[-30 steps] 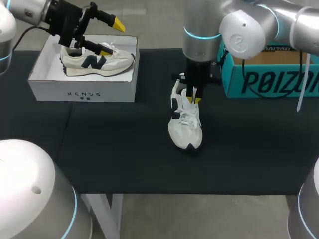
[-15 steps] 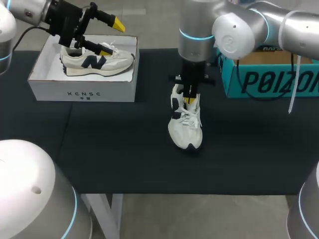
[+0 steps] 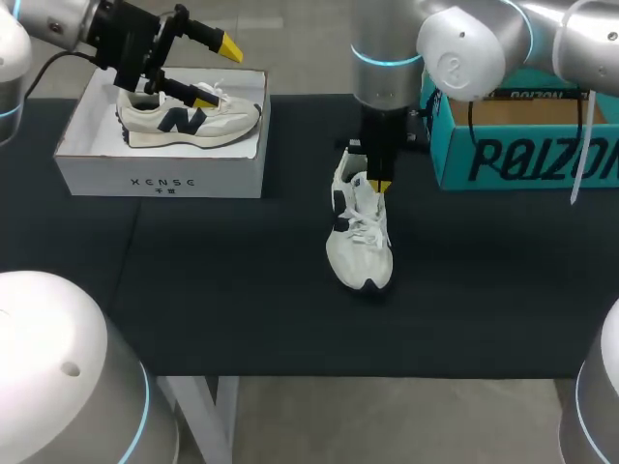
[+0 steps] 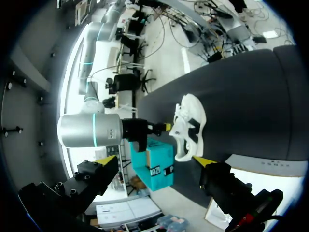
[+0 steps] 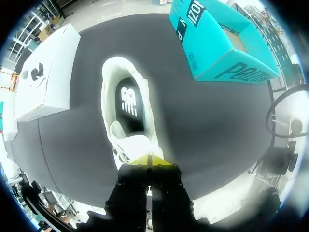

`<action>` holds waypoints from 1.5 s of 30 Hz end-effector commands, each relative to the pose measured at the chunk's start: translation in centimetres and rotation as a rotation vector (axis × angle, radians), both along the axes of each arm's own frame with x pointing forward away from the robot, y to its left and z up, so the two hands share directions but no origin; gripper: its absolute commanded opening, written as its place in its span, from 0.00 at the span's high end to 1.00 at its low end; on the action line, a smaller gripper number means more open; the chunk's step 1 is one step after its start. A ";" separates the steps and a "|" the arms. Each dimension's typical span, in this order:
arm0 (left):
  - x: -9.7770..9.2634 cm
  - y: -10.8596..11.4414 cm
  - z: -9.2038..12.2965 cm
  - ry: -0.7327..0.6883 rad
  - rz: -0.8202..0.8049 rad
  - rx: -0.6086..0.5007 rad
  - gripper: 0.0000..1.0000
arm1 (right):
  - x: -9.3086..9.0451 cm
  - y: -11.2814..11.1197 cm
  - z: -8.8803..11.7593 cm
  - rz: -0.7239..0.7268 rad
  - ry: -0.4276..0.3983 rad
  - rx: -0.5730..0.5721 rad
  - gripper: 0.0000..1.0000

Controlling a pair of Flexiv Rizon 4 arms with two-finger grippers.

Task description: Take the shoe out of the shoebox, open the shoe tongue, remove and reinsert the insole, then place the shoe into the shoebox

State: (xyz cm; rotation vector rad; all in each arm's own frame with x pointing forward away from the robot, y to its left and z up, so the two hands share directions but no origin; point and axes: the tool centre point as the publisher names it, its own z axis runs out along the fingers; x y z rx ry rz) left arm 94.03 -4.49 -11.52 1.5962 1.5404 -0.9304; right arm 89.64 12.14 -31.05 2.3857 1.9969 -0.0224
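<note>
A white shoe (image 3: 360, 246) lies on the black table (image 3: 242, 290), toe toward the front edge. In the right wrist view its black insole (image 5: 128, 104) shows inside the opening. My right gripper (image 3: 380, 184) hangs shut just over the tongue (image 5: 130, 140), its tips (image 5: 149, 160) pressed together at the tongue's upper end; whether they pinch it is hidden. A second white shoe (image 3: 189, 118) with a dark logo lies in the white shoebox (image 3: 164, 179) at the far left. My left gripper (image 3: 218, 72) stands open above that shoe, holding nothing (image 4: 155, 161).
A teal cardboard box (image 3: 522, 155) stands open at the far right, close behind my right arm. The white shoebox (image 5: 46, 72) and teal box (image 5: 217, 43) flank the shoe on the table.
My right gripper finished closing over the tongue, then shifted a little sideways. The left arm and both shoes have stayed where they were.
</note>
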 end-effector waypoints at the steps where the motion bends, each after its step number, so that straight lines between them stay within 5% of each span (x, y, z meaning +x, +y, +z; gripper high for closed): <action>1: -0.1 0.0 0.0 -0.001 0.001 0.003 0.00 | 0.2 -0.3 -0.7 -0.003 0.002 0.009 1.00; 18: -0.1 0.0 0.0 -0.001 0.001 0.003 0.00 | 2.6 1.6 -3.7 0.034 0.061 0.005 1.00; 28: -0.1 0.0 0.0 -0.001 0.001 0.003 0.00 | 1.4 1.4 -2.1 0.046 0.038 -0.005 1.00; 45: -0.1 0.0 0.0 -0.001 0.001 0.003 0.00 | 2.6 3.0 -3.0 0.075 0.054 0.007 1.00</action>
